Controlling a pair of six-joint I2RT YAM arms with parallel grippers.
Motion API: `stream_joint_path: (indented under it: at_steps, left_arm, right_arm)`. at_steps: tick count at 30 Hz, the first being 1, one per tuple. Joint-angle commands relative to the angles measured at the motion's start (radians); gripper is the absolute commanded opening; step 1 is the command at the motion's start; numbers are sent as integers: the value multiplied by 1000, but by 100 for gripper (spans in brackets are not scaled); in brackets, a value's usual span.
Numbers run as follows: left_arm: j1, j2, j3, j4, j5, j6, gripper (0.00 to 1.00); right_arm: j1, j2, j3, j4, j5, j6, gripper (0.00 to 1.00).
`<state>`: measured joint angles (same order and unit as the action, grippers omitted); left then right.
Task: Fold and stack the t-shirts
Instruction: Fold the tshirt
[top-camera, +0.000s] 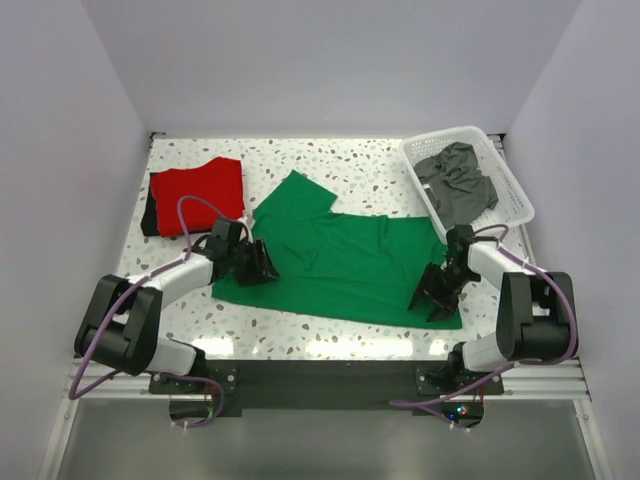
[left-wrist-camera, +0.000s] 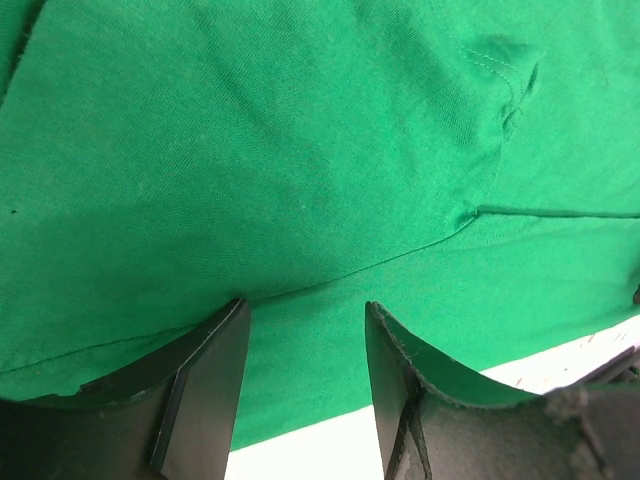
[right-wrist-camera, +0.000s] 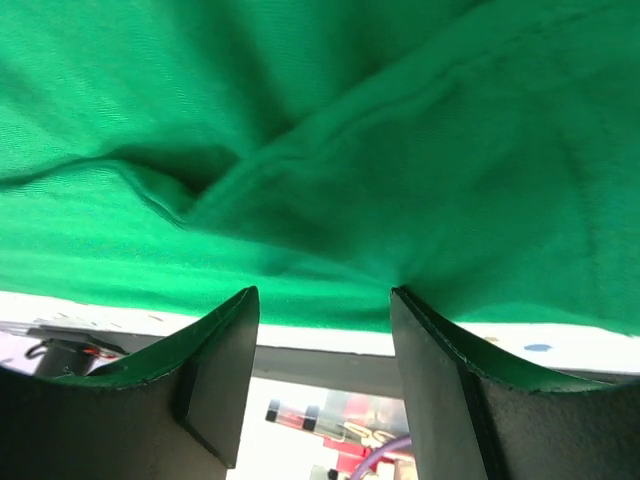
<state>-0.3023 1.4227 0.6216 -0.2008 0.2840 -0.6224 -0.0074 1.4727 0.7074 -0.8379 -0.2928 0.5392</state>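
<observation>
Green t-shirt (top-camera: 350, 260) spread flat at the middle of the surface (top-camera: 350, 160). Its long axis runs from the left edge toward the right edge, and one sleeve points to the far edge. The left gripper (top-camera: 258, 264) sits at the shirt's left end and the right gripper (top-camera: 437, 293) at its near-right corner, so each arm is nearest its own end and both face inward along that axis.

In the left wrist view the left gripper (left-wrist-camera: 305, 305) has its jaws clearly parted. The green t-shirt (left-wrist-camera: 300, 150) fills the view ahead of them and a seam crosses just beyond the tips.

In the right wrist view the right gripper (right-wrist-camera: 325, 292) also has its jaws parted. The green t-shirt (right-wrist-camera: 350, 120) puckers at the tips, and neither pair looks closed on cloth.

Red t-shirt (top-camera: 200, 190) lies folded at the far-left corner with a dark folded cloth (top-camera: 149, 215) under its left edge. It is close behind the left arm and likely marks the stack.

White basket (top-camera: 445, 136) at the far-right corner holds a crumpled dark grey t-shirt (top-camera: 458, 185) and stands just behind the right arm. A fold toward the far edge would have to clear both.
</observation>
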Motion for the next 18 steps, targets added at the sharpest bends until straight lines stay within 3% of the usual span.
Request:
stream_joint_path:
  at_steps: [1,6,10,18]
  left_arm:
    - [5,-33,-49,-172,-63,-2,56]
    - [5,-113,15,-252,-66,16,58]
    - [6,-116,99,-276,-62,35,59]
    - [5,11,231,-207,-42,64,60]
  right_arm:
    - [-3,-55,-17,-90,67,1,59]
    - [-3,-101,98,-184,54,-11,60]
    - [-3,-85,280,-236,29,-51,60]
    - [-3,133,470,-173,83,-114,60]
